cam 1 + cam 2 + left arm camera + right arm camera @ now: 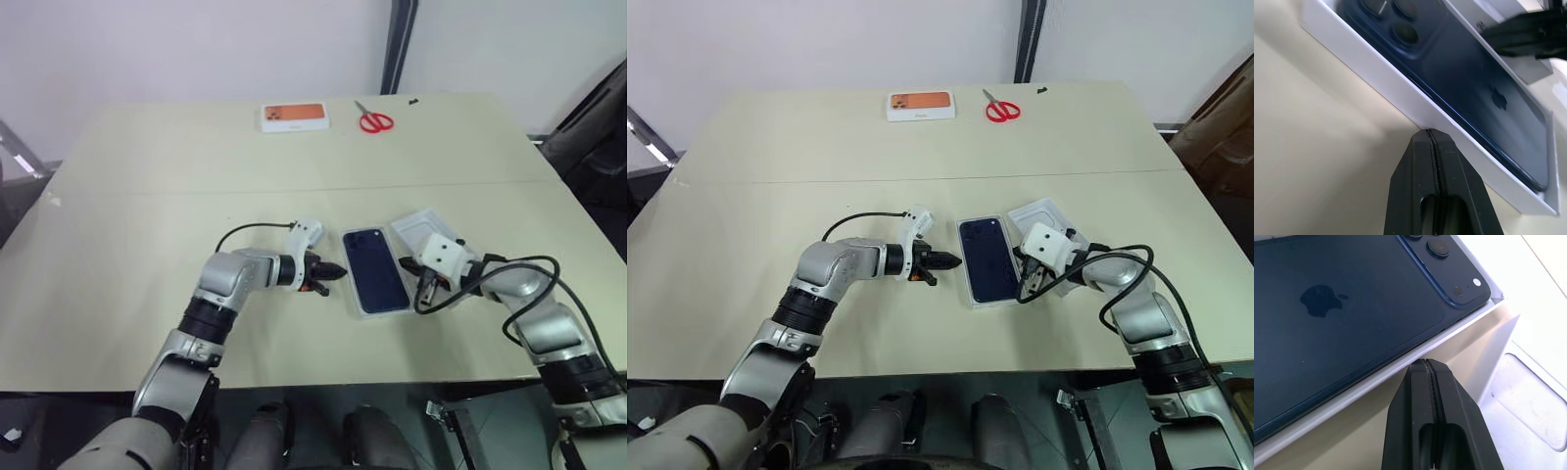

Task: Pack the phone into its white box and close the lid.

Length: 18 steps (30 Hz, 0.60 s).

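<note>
At the near middle of the table (147, 215) the phone (376, 268) lies back-up inside the white box (364, 311), its camera cluster toward the far end, so the packing half of the job looks done and the lid is what remains. The left gripper (334, 269) sits just beside the box's left wall with its fingers pressed together and holding nothing; the left wrist view shows its tip right at that wall — a placing that reads as steadying or nudging the box rather than grasping. The right gripper (1027, 275), likewise pressed together and empty, points at the opposite long wall, so the box is flanked on both sides, probably to square it before covering. A white tray-like piece (419, 227) lies just behind the right gripper; whether it is the lid or an insert I cannot tell. Well apart, at the far edge, rest an orange-topped box (295, 117) and red scissors (373, 119) — neither appears needed.
</note>
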Available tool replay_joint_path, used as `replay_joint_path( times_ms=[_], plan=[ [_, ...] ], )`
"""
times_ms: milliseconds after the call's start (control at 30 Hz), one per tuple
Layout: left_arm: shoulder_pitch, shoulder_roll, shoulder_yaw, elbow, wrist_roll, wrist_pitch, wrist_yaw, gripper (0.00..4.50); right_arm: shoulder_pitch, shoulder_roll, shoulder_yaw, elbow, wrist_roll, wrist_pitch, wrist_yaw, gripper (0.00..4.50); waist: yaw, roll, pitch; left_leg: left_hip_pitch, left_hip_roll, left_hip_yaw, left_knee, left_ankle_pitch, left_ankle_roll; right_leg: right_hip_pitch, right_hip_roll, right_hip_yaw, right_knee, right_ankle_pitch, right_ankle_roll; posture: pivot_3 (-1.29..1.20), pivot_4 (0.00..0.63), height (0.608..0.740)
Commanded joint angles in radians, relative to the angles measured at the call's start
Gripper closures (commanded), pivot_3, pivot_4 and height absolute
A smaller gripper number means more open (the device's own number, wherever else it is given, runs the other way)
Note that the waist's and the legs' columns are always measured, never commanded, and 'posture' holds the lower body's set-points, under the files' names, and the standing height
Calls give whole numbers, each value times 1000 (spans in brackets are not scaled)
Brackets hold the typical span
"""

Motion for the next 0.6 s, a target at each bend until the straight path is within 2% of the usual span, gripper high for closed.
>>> replay_joint_path(
  times_ms=[33, 333, 600],
  plan=[
    [-27, 3, 3, -13, 1, -29, -23, 4479, 19, -16, -23, -73, 31, -6, 11, 4500, 0, 0, 0, 0, 0, 0, 0, 0, 0, 0, 0, 0, 0, 0, 0, 0, 150, 734],
    [-3, 14, -3, -40, 10, -46, -28, 4479, -4, -22, -13, -51, 20, -8, -2, 4500, 0, 0, 0, 0, 0, 0, 0, 0, 0, 0, 0, 0, 0, 0, 0, 0, 150, 734],
    [-26, 47, 14, 21, 30, -96, -42, 4479, 2, -46, 1, -44, 26, -32, 46, 4500, 0, 0, 0, 0, 0, 0, 0, 0, 0, 0, 0, 0, 0, 0, 0, 0, 150, 734]
  ],
)
